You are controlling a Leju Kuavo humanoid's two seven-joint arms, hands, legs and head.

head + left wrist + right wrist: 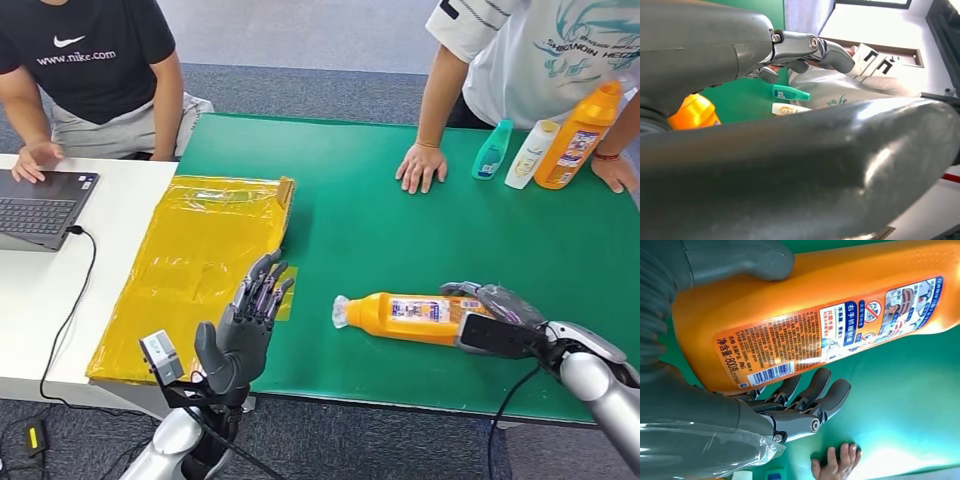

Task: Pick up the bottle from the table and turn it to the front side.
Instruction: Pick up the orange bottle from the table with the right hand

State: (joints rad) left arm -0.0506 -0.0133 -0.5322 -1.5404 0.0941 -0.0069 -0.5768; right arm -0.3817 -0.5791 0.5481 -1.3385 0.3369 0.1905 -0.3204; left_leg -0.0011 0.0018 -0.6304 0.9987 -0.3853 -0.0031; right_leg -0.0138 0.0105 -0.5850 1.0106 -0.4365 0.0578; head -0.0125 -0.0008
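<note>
Head view: the orange bottle [407, 316] is held on its side above the green table near its front edge, base end inside the right hand [494, 318], cap pointing left. The left hand [245, 335] hangs spread and empty over the front edge. Right wrist view: thumb [742, 260] and fingers [810, 400] wrap the bottle, barcode label showing. Left wrist view: fingers [806, 50] extended, nothing held.

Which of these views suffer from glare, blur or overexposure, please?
Head view: evenly lit and sharp, with sheen on the yellow plastic sheet. Left wrist view: the left hand is a blurred, glossy mass close up; the background is blown out. Right wrist view: the orange bottle label is legible, glare on the green table.
</note>
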